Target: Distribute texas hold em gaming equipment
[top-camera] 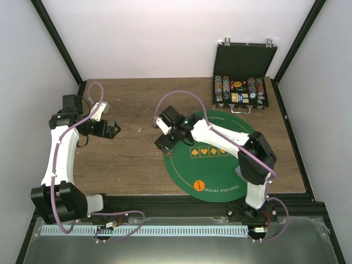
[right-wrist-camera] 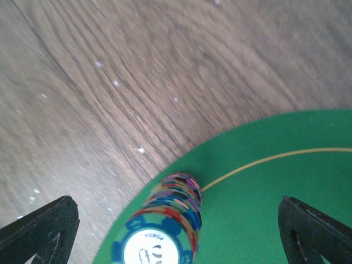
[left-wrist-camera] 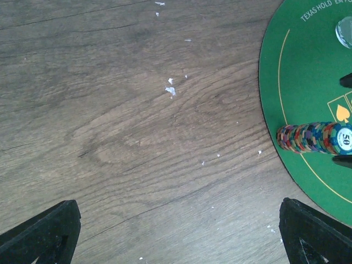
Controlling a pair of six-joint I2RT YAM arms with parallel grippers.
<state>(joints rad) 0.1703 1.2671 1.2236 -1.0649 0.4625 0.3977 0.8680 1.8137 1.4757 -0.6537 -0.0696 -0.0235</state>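
Note:
A tall stack of mixed-colour poker chips (right-wrist-camera: 168, 220) stands just inside the left rim of the green felt mat (top-camera: 220, 165); its top chip is blue and white. The stack also shows in the left wrist view (left-wrist-camera: 311, 137). My right gripper (right-wrist-camera: 176, 204) is open, its fingers wide on either side of the stack and apart from it; in the top view it (top-camera: 163, 143) hides the stack. My left gripper (left-wrist-camera: 177, 220) is open and empty over bare wood left of the mat, also seen from above (top-camera: 114, 129). An orange disc (top-camera: 199, 185) lies near the mat's front. A pale card or deck shows at the mat's right side, partly under my right arm.
An open black case (top-camera: 240, 91) with rows of chips stands at the back right, beyond the mat. A small clear round disc (left-wrist-camera: 345, 30) lies on the mat behind the stack. White walls and black frame posts border the wooden table (top-camera: 132, 159).

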